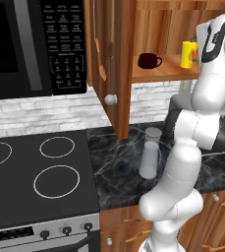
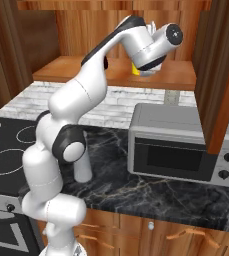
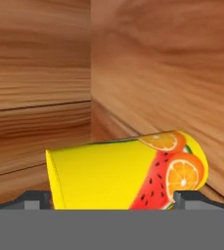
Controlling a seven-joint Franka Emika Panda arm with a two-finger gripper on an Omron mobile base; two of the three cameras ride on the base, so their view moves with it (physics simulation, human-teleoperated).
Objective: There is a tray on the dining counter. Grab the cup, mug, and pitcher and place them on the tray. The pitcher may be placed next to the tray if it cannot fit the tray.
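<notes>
Wooden shelf (image 1: 158, 71): mug (image 1: 149, 60) at 9 o'clock of cup (image 1: 187, 54); pitcher (image 1: 150, 153) below. Nothing apparently moved yet. Gripper (image 3: 112, 199) wide, straddling cup.

From behind-left and behind-right we look down over the black marble counter (image 1: 119, 162); our hand camera sits tight on the yellow fruit-printed cup (image 3: 123, 176).

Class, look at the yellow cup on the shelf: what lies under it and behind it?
The yellow cup stands on a wooden shelf, with the cabinet's wooden back wall behind it. The robot's arm covers the shelf just right of the cup.
</notes>
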